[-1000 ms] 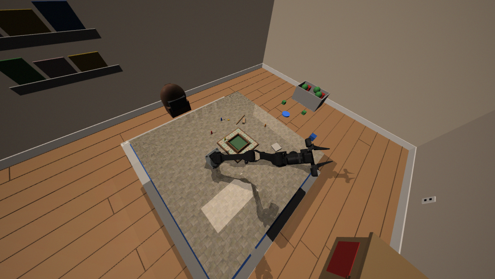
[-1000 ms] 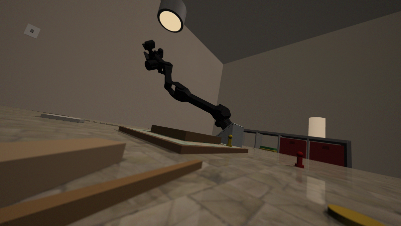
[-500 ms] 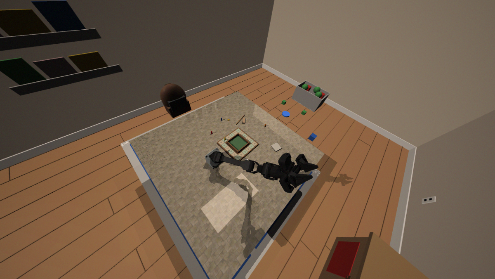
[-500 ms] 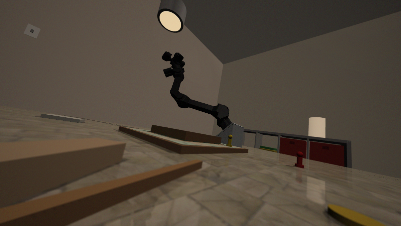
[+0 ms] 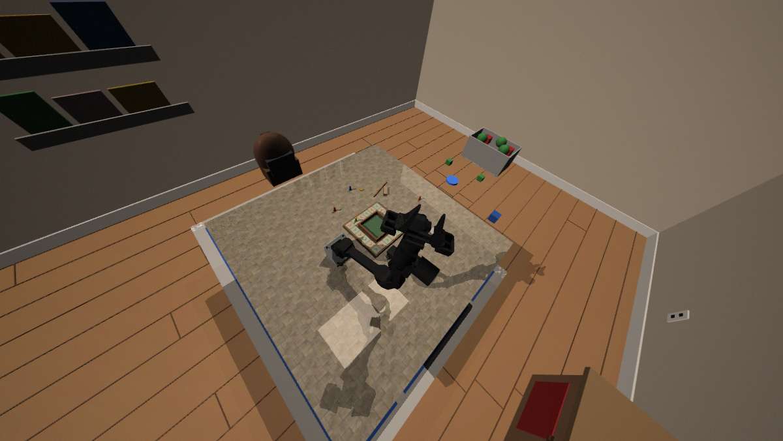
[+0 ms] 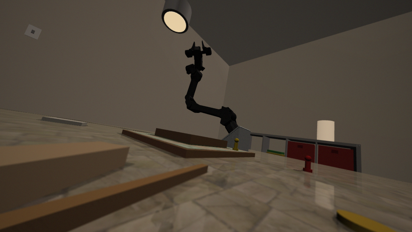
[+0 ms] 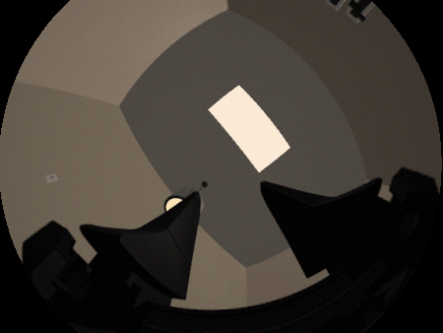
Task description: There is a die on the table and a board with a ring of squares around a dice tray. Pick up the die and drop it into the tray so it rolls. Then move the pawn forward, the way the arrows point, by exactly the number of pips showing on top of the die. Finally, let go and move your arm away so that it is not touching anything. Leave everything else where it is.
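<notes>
My gripper is open and empty. It points upward, high above the table. The board lies flat, and the arm covers its right part in the top view. The dice tray stands in its middle, with a green floor partly in view in the top view. A yellow pawn stands upright on the ring of squares at the left. I see no die in any view; part of the table is hidden behind the arm.
A red pawn, a blue pawn and an orange pawn stand off the board. A yellow disc, a brown stick, a tan block and a pale flat piece also lie there.
</notes>
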Action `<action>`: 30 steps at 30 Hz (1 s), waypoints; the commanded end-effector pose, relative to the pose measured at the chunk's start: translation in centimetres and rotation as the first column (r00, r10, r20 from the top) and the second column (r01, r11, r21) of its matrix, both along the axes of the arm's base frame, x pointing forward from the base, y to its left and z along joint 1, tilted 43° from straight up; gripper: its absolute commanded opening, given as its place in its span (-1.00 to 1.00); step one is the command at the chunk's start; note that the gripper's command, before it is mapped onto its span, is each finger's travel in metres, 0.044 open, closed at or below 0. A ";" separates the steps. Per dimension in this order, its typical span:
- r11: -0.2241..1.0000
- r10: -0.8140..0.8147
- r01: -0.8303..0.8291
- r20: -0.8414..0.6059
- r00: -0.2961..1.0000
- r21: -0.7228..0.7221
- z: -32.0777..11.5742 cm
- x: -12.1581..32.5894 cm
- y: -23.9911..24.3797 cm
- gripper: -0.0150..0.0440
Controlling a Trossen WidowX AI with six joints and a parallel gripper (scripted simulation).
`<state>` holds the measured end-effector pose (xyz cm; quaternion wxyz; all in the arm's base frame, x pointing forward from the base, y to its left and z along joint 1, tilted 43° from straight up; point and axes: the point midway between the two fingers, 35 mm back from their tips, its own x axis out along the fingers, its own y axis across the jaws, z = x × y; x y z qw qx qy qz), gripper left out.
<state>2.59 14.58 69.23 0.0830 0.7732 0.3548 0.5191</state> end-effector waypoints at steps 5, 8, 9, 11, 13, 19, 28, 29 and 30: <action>0.810 -0.417 0.468 0.213 0.884 -0.355 -7.1 6.0 6.9 0.44; 0.641 -0.515 0.610 0.327 0.792 -0.467 -10.5 9.3 8.3 0.44; 0.576 -0.538 0.648 0.367 0.759 -0.498 -11.6 10.4 8.5 0.44; 0.436 -0.566 0.710 0.445 0.694 -0.553 -14.0 12.8 8.8 0.44; 0.287 -0.572 0.751 0.522 0.632 -0.595 -16.4 15.2 8.6 0.44; -0.174 -0.483 0.749 0.718 0.501 -0.639 -23.8 21.8 5.9 0.44; -0.723 -0.194 0.480 0.813 0.549 -0.497 -34.6 28.2 -3.3 0.44; -0.765 -0.164 0.440 0.803 0.573 -0.470 -35.8 28.5 -4.6 0.44; -0.803 -0.135 0.400 0.789 0.599 -0.441 -36.9 28.7 -5.9 0.44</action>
